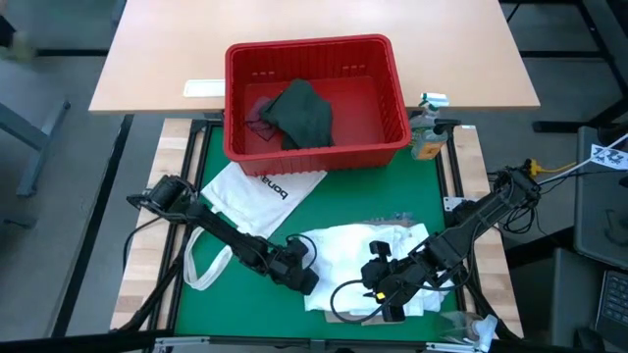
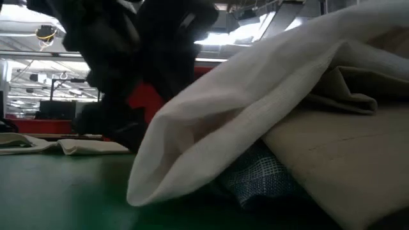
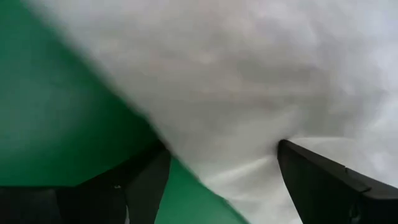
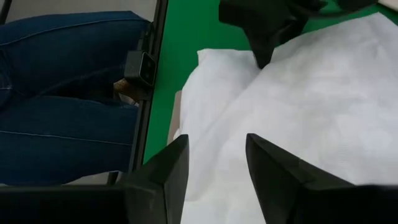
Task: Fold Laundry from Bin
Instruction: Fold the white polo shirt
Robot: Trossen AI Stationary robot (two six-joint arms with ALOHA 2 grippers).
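Two grippers meet over the white shirt [image 1: 368, 257] on the green worktop [image 1: 392, 191] in the high view; the red bin [image 1: 314, 98] holds a dark top [image 1: 299, 113]. Left wrist view: fingers [image 3: 323, 180] wide astride the shirt's edge. Right wrist view: fingers [image 4: 280, 180] apart above it, empty.

In the low view the large white shirt [image 2: 255, 96] spans the middle and upper right, blurred and cut off at the top and right edges, hiding most of the bin [image 2: 144, 102]. A checked blue cloth [image 2: 259, 176] shows only as a corner beneath it. In the left wrist view the left claw [image 3: 221, 180] is cropped at the bottom edge. Beside the desk [image 4: 186, 37], a person's jeans [image 4: 68, 93] are cut off.
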